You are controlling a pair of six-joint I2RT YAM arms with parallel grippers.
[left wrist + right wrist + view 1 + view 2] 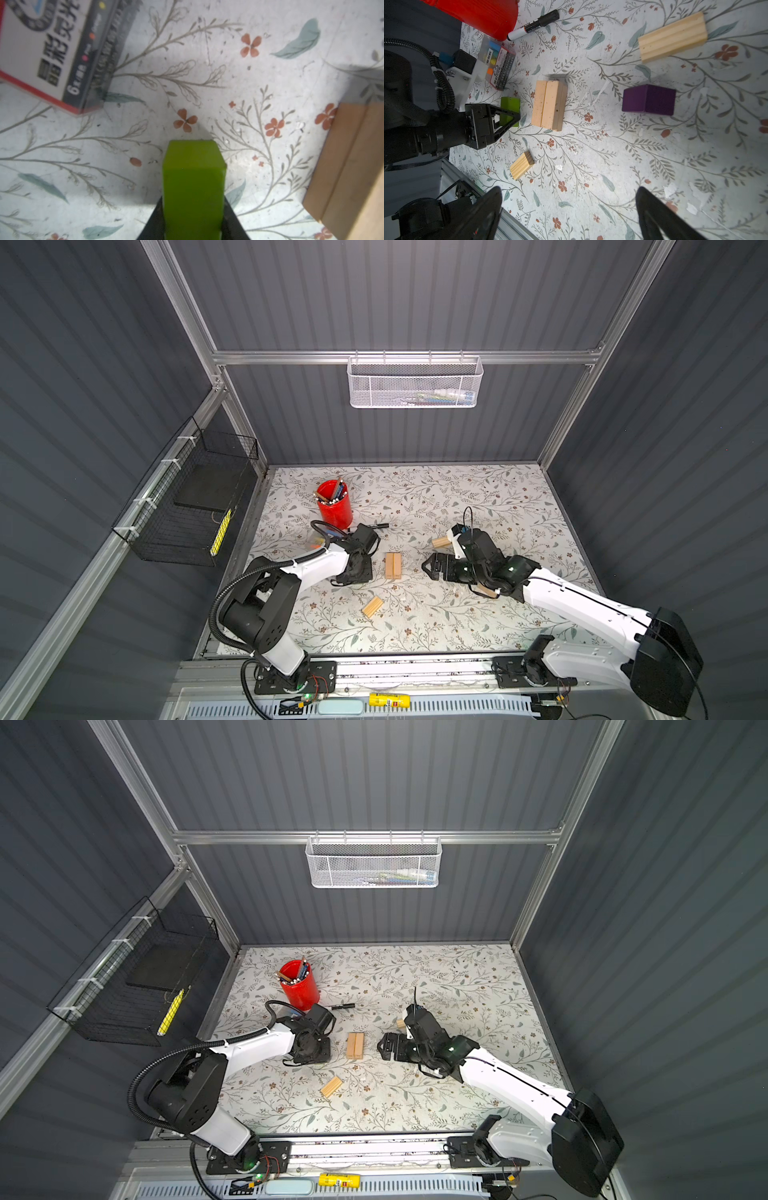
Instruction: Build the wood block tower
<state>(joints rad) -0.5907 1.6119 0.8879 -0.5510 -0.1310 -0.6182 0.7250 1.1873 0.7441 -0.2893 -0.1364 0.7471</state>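
My left gripper [192,209] is shut on the lime-green block [193,182], its black fingers pressed on both sides, low over the table. From the right wrist the same gripper [508,118] holds the green block [509,102] just beside two pale wood bricks [548,105] lying side by side mid-table [393,566] [355,1045]. A grooved brick [372,607] [522,165] lies nearer the front. Another grooved brick [441,542] [671,39] and a purple block [649,99] lie by the right arm. My right gripper [430,566] [569,199] is open and empty.
A red pen cup [336,506] stands at the back left, with a black marker [376,526] lying next to it. A highlighter packet [52,47] lies close to the left gripper. A white mesh basket [415,381] hangs on the back wall and a black wire basket [187,506] on the left wall.
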